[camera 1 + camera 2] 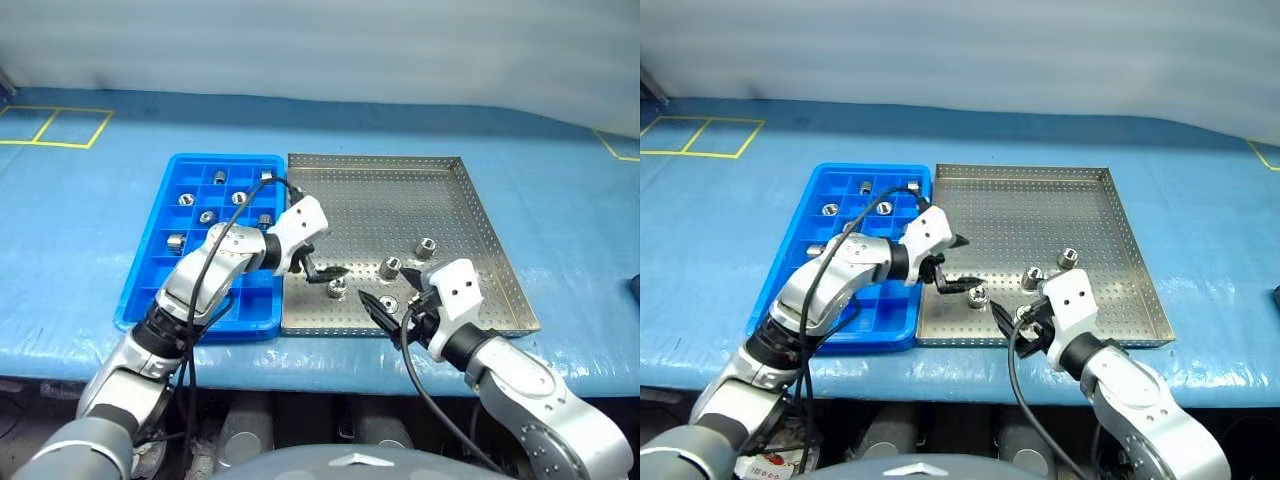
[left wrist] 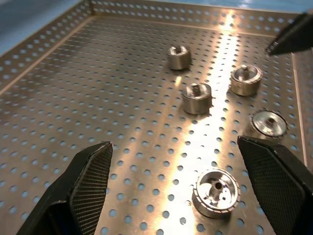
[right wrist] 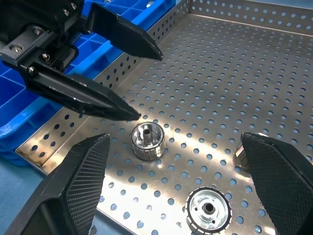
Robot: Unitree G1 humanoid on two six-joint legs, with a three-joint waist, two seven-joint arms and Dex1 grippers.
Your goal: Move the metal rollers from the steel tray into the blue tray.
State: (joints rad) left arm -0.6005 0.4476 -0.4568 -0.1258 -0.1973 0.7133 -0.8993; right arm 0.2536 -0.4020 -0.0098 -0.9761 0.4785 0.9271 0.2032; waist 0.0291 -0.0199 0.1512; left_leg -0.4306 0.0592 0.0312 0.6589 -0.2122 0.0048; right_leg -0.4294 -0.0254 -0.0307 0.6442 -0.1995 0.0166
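On the left of the blue-covered worktop (image 1: 80,230) sits the blue tray (image 1: 146,290), with several metal rollers (image 1: 207,216) already resting in separate compartments toward its far half. Just beside it, rim against rim, lies the steel tray (image 1: 480,215), where five rollers remain, clustered in the near part of its perforated floor.

The left claw (image 1: 322,263) reaches across from the blue tray's side into the steel tray, its fingers spread wide and empty. They point at the nearest roller (image 1: 338,287), one fingertip close by its side, though I cannot tell whether it touches. The right claw (image 1: 392,303) hovers low over the tray's near edge, also wide and holding nothing, with a flat-lying roller (image 3: 209,210) between its fingers in the right wrist view.

The main risk, as I judge it, is crowding: both claws converge on the same small patch, and the left fingertip could knock the roller sideways or brush the right claw's fingers. The rollers are round, so a pinch off-centre would likely squirt one away across the floor. A roller carried loosely could also drop over the shared rims or land in an already occupied compartment.
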